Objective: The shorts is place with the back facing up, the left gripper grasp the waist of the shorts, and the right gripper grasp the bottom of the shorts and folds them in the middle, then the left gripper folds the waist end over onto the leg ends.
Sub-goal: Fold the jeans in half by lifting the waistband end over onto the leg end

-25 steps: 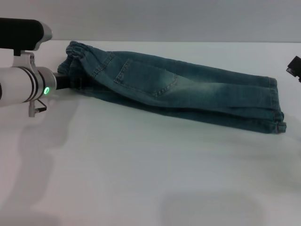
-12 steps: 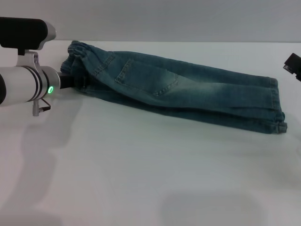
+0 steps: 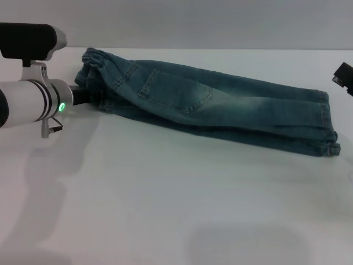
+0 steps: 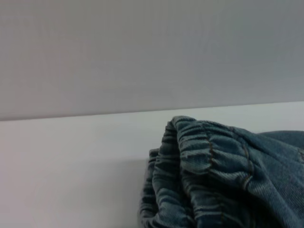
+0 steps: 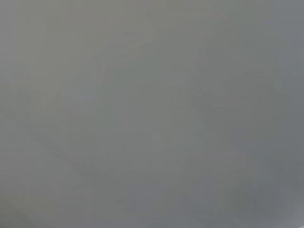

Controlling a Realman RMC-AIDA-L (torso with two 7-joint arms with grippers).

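The denim shorts (image 3: 209, 105) lie folded lengthwise on the white table (image 3: 165, 199), running from the far left toward the right, back pocket up. The gathered elastic waist (image 4: 199, 161) sits at the left end and the leg hems (image 3: 326, 124) at the right end. The left gripper (image 3: 91, 96) is at the waist end, its tip tucked against the bunched fabric; whether it pinches the cloth cannot be told. The right gripper (image 3: 344, 77) hangs at the right edge, apart from the hems, its state unclear.
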